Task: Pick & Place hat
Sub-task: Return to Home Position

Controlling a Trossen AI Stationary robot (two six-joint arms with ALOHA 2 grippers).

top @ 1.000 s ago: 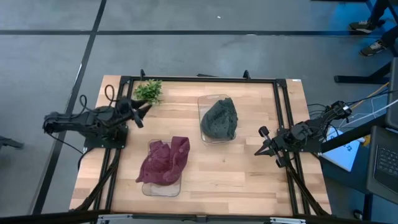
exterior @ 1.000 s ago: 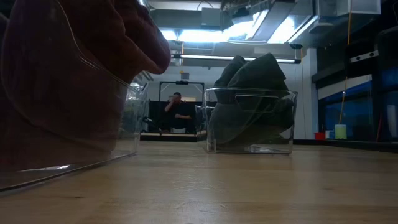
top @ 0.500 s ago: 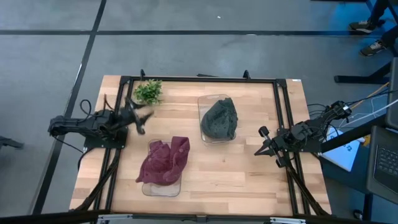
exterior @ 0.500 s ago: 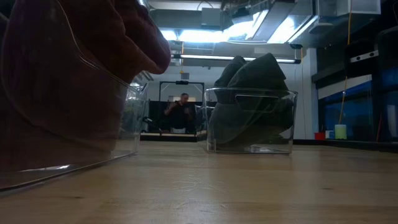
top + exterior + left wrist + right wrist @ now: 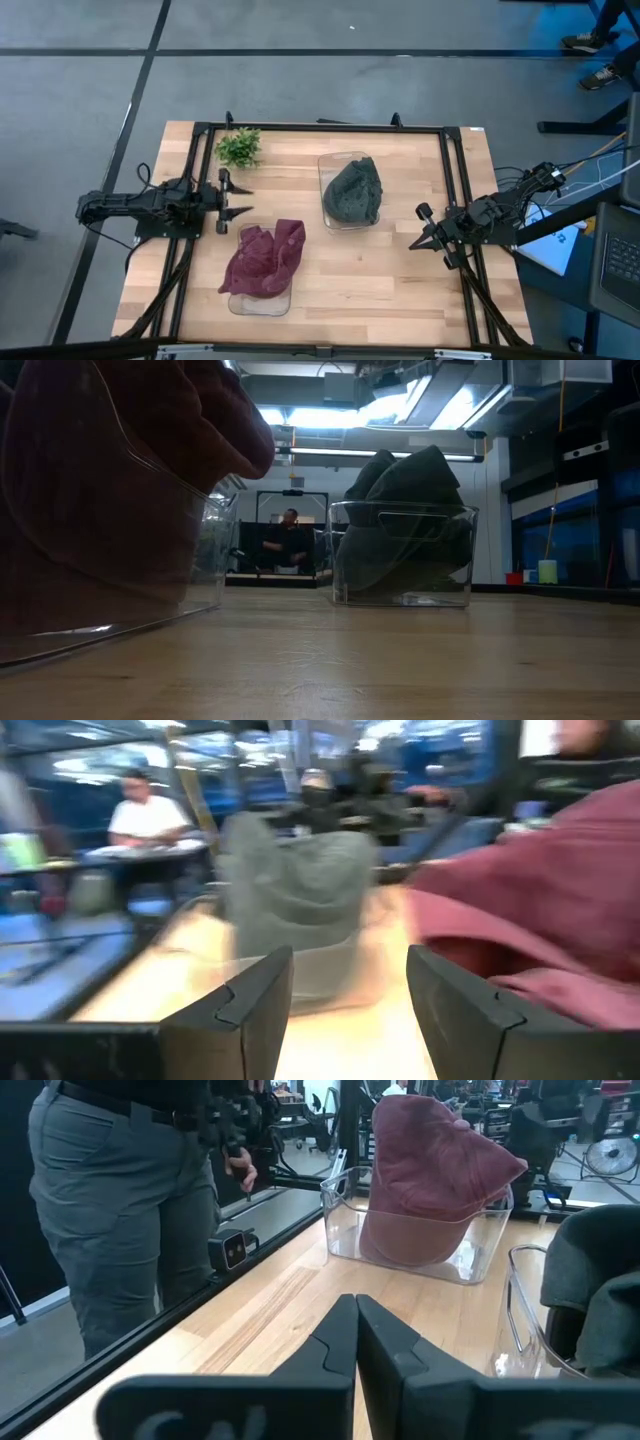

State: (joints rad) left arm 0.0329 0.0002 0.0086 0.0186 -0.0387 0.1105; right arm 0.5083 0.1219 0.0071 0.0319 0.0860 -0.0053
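A maroon hat [image 5: 265, 260] lies heaped in a clear bin [image 5: 250, 302] at the near left and bulges over its rim; it also shows in the low view [image 5: 110, 480]. A dark grey-green hat [image 5: 352, 190] fills a second clear bin [image 5: 327, 165] at mid table. My left gripper [image 5: 232, 196] hovers open at the left edge, level, pointing toward the table's right, with nothing between its fingers [image 5: 250, 1010]. My right gripper [image 5: 418, 240] waits shut at the right edge, pointing toward the maroon hat [image 5: 435, 1170].
A small green plant [image 5: 238, 147] lies at the far left corner. A black frame [image 5: 320, 127] runs round the tabletop. Bare wood lies between the two bins and the right gripper. A person [image 5: 120, 1200] stands past the table's near edge; another sits far behind [image 5: 288, 540].
My left gripper has swung away from the plant toward the table's near edge and sunk a little. It has rolled about its own axis and now points level toward the table's right. Its fingers have stayed open. The hats and my right arm have kept still.
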